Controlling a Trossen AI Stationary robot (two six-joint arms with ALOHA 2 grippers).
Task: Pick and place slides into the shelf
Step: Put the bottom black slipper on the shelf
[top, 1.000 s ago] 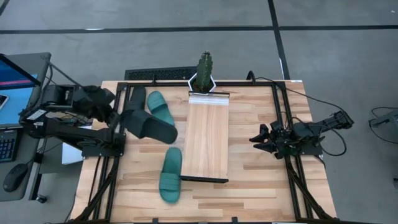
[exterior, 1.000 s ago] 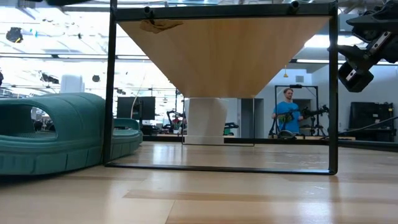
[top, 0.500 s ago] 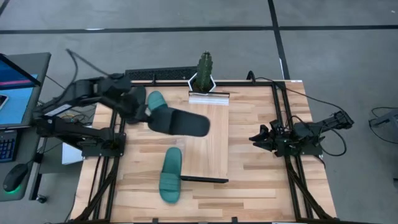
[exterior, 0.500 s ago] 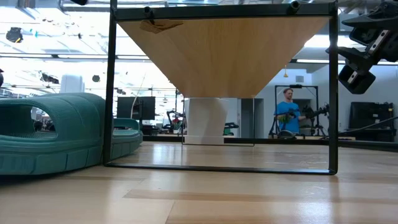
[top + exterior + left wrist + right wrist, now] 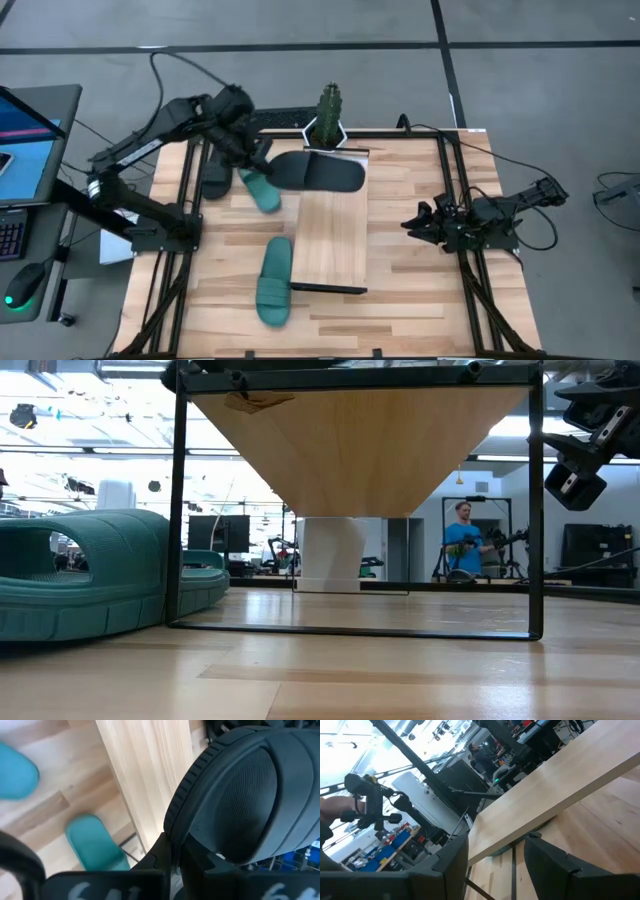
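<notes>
Black slide point(image 5: 318, 171) pinched by left gripper point(image 5: 258, 160) at its toe end, held in air over far end of shelf point(image 5: 333, 225), heel pointing toward right side of desk point(image 5: 410, 300). Fingers pressed tight on sole edge; left wrist view filled w/ ribbed strap and textured footbed point(image 5: 240, 805). Second black slide point(image 5: 214, 170) lying at far-left edge of desk, partly under arm. One teal slide point(image 5: 258, 187) just below gripper, near shelf's left edge; other teal slide point(image 5: 273, 280) by shelf's near-left corner, close to dark lip point(image 5: 328, 289). Potted plant point(image 5: 329, 114) right behind shelf's far end. Right gripper point(image 5: 424, 224) parked near right edge of desk, well apart from shelf; fingers spread, judging by right wrist view.

To do step well: probably lower w/ sole flat and fully inside plank's edges, keep clear of plant, turn toe along plank's length if room needed for 3 more. Release only once sole rests on wood, else likely tips off side. Lift straight up after, avoid dragging strap.
</notes>
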